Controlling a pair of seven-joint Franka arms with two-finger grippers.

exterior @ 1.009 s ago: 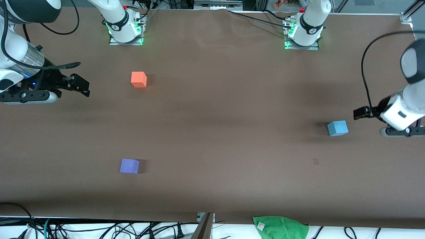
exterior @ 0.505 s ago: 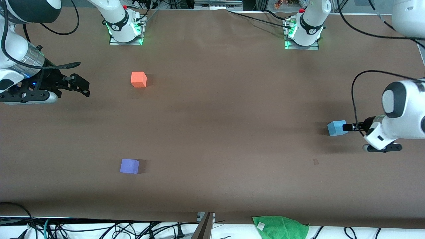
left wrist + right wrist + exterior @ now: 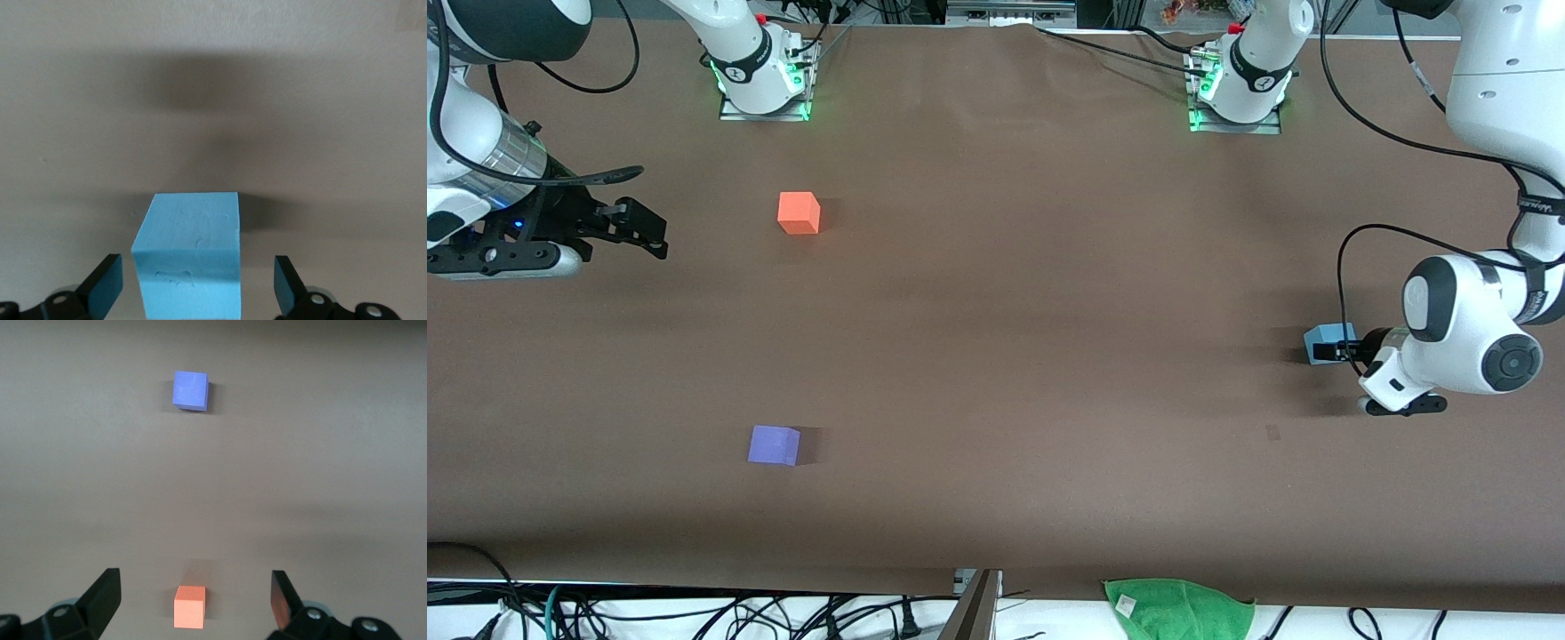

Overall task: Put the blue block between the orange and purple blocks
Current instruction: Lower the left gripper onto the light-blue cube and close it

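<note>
The blue block (image 3: 1323, 335) sits on the table toward the left arm's end; it shows in the lower middle of the left wrist view (image 3: 190, 253). My left gripper (image 3: 1332, 348) is low at the block and open, with one finger (image 3: 103, 285) on each side of it and a gap to each face. The orange block (image 3: 799, 213) and the purple block (image 3: 774, 444) sit toward the right arm's end, the purple one nearer the front camera. Both show in the right wrist view, orange (image 3: 189, 607) and purple (image 3: 191, 390). My right gripper (image 3: 649, 236) waits open and empty, high above the table.
A green cloth (image 3: 1178, 609) lies off the table's front edge. Brown table surface (image 3: 1005, 338) stretches between the blue block and the other two blocks. Cables hang along the front edge.
My left arm has swung in and come down, so its open fingers now stand on either side of the blue block. The blocks and my right arm have not moved.
</note>
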